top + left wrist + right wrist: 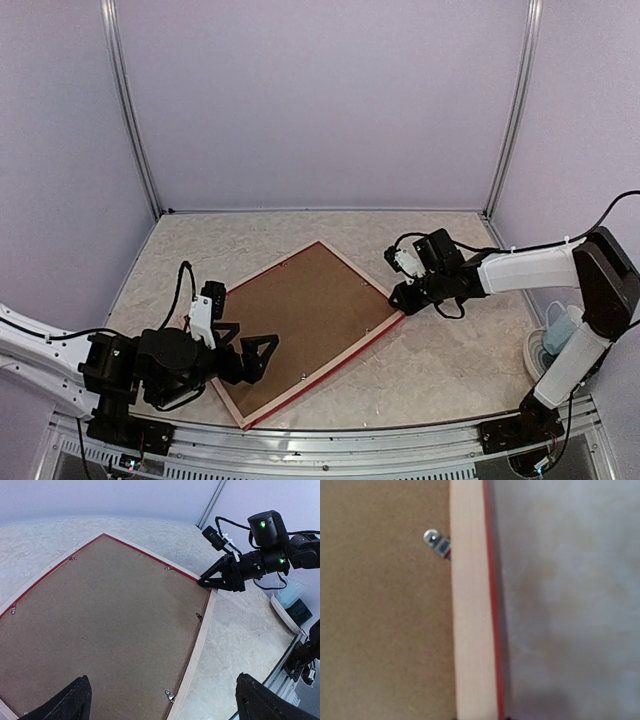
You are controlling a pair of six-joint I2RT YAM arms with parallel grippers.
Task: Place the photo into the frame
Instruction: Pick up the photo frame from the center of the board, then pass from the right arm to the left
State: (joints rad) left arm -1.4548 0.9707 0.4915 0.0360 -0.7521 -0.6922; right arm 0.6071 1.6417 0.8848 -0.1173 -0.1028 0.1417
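Frame (318,373) face-down, long axis near-L/far-R — R pincer (399,301) pinches corner, L pincer (250,341) spread.

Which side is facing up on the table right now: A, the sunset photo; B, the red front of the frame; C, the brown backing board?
C: the frame lies face down, so the backing board and its metal clips are on top.
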